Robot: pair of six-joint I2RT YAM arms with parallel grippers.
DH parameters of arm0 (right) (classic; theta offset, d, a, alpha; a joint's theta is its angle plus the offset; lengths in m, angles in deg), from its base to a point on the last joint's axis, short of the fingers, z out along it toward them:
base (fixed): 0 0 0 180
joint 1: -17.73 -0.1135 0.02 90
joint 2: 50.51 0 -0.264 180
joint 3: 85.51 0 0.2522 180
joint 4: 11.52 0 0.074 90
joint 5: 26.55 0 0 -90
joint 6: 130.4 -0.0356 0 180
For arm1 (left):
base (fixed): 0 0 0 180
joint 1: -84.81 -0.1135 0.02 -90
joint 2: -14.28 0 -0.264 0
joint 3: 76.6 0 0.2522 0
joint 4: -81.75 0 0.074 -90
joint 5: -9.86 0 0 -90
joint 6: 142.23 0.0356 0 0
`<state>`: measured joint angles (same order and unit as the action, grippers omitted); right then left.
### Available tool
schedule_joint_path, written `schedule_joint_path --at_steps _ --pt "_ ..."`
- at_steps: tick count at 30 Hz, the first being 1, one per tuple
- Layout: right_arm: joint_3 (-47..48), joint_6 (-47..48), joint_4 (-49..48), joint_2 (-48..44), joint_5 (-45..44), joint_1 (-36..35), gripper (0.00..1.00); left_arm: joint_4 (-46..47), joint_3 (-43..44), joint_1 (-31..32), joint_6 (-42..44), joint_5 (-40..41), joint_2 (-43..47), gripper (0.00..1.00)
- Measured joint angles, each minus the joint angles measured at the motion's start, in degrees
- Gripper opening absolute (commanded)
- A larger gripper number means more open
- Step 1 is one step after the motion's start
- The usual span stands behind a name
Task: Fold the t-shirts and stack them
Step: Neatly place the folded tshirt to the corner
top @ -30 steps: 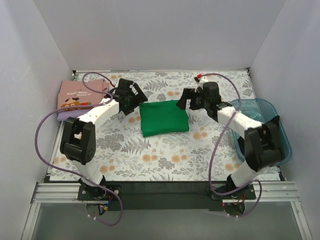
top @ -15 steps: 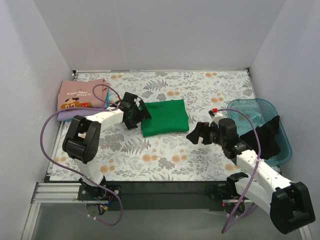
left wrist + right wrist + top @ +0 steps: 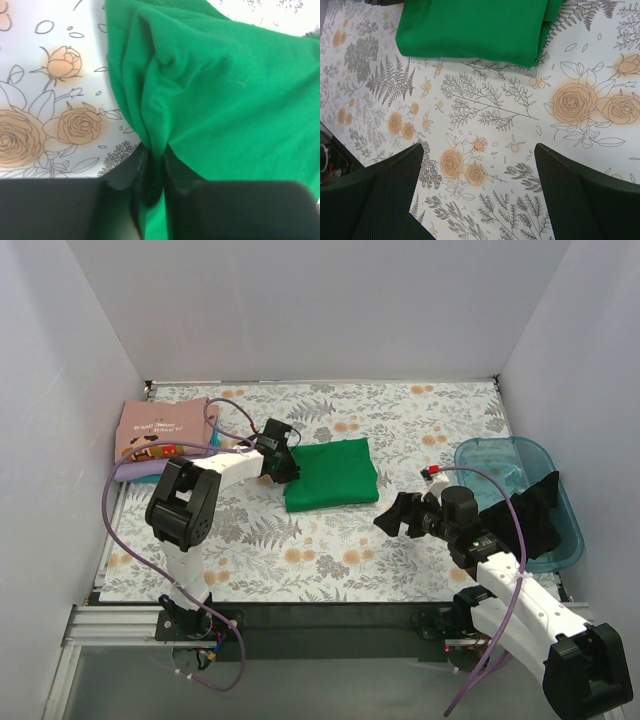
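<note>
One bin (image 3: pixel 495 462): teal, dark tee (image 3: pixel 535 515) draped in it, right bench (image 3: pixel 330 560) edge.
Left claw (image 3: pixel 285 462): pinching green tee (image 3: pixel 335 475) edge.
Right claw (image 3: pixel 397 516): spread wide, apart from tee.

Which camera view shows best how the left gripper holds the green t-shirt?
The left wrist view: the left gripper is shut on a bunched fold of the green t-shirt. The top external view shows only the gripper at the shirt's left edge; the right wrist view shows the shirt, not the grip.
</note>
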<state>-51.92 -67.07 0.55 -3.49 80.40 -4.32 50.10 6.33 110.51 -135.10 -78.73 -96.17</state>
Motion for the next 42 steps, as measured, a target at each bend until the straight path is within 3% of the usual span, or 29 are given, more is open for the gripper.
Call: schedule_joint_path --at_steps 1,9,14,23,29,35,42 --pt "-0.3 0.0 0.3 -0.3 0.2 0.0 0.98 -0.2 0.2 0.2 -0.2 0.7 -0.1 0.00" --pt "-2.2 0.9 1.9 -3.8 1.6 0.0 0.98 -4.7 4.3 2.6 2.1 8.8 -1.6 0.00" --pt "-3.7 2.7 3.7 -5.9 2.3 0.0 0.98 -7.0 6.1 4.4 10.3 19.4 -1.9 0.00" --pt "-4.0 5.8 6.4 -7.6 2.8 0.0 0.98 -7.6 12.0 2.0 30.2 38.0 -3.1 0.00" --pt "-4.7 6.5 6.4 -7.6 4.3 0.0 0.98 -4.9 20.0 -2.3 42.6 42.7 -4.5 0.00" --pt "-4.8 7.1 6.3 -7.5 4.3 0.0 0.98 2.7 21.0 -5.6 56.8 45.2 -4.5 0.00" --pt "-6.3 7.1 6.0 -7.3 4.5 0.0 0.98 6.2 21.8 -9.6 64.2 45.0 -4.0 0.00"
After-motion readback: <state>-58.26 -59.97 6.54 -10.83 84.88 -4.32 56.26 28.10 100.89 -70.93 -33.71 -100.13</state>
